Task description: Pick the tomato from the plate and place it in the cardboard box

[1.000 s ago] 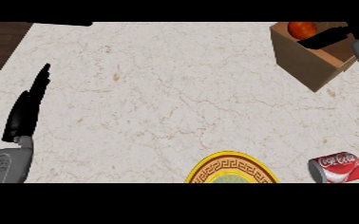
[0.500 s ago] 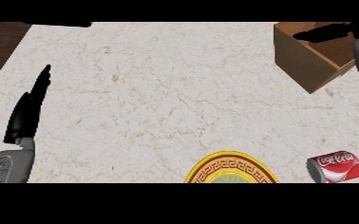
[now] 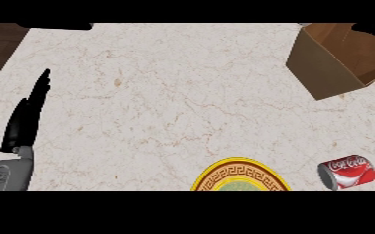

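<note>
Marble tabletop (image 3: 161, 94) fills most of my head view, pale with thin brown veining. At the upper right sits the cardboard box (image 3: 322, 69), open at the top and turned at an angle, its far side cut off by the right edge of the view. I can see part of its brown inner wall and floor, but no tomato — whether it lies deeper inside the box, in the part I cannot see, I cannot tell. No tomato shows anywhere else on the tabletop either.

At the bottom edge, right of centre, the plate (image 3: 219, 174) shows only its upper arc: a yellow rim, an orange band with a dark key pattern, and a greenish centre. What I can see of the plate carries nothing. Near it to the right, apart from it, a red cola can (image 3: 345, 172) lies on its side with its silver end facing left.

My left hand (image 3: 26, 114) rests at the left edge of the view, fingers straight and pointing up the tabletop, holding nothing — the grey forearm comes in below it at the lower left corner. Only a black bit of my right hand shows at the upper right edge of this view, so I can say nothing of its fingers.
</note>
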Action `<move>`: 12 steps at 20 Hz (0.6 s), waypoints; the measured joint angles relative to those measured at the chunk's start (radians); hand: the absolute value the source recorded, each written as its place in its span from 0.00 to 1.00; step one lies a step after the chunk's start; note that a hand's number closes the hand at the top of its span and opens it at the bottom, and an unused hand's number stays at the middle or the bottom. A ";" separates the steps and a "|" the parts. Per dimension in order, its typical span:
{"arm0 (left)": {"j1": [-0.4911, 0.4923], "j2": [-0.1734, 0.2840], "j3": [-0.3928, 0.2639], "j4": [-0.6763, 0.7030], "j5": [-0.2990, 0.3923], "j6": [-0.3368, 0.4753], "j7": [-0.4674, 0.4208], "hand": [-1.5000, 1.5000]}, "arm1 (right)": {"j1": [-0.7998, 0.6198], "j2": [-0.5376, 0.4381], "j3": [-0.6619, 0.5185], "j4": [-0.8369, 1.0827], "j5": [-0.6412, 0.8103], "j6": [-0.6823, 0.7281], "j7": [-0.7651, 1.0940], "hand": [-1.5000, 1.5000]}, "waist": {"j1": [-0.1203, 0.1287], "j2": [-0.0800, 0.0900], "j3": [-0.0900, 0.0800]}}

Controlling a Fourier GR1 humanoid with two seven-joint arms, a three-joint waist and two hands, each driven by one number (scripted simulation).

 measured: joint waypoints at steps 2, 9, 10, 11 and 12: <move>0.003 -0.002 0.005 0.003 0.003 0.001 -0.003 0.50 | 0.027 -0.037 -0.023 0.006 -0.021 0.034 -0.020 0.00 | -0.004 -0.001 0.000; 0.019 -0.003 0.008 -0.003 0.004 -0.002 -0.010 0.50 | 0.121 -0.199 -0.076 0.031 -0.064 0.144 -0.041 0.00 | -0.008 0.000 0.001; 0.021 -0.003 0.009 0.000 0.002 -0.001 -0.013 0.50 | 0.138 -0.216 -0.082 0.033 -0.068 0.157 -0.052 0.00 | -0.009 0.001 0.002; 0.025 -0.004 0.009 -0.004 0.001 0.002 -0.012 0.50 | 0.163 -0.234 -0.086 0.035 -0.071 0.177 -0.070 0.00 | -0.010 0.001 0.002; 0.021 0.002 0.013 -0.009 0.003 -0.002 -0.005 0.50 | 0.188 -0.248 -0.089 0.037 -0.073 0.193 -0.085 0.00 | -0.012 0.000 0.002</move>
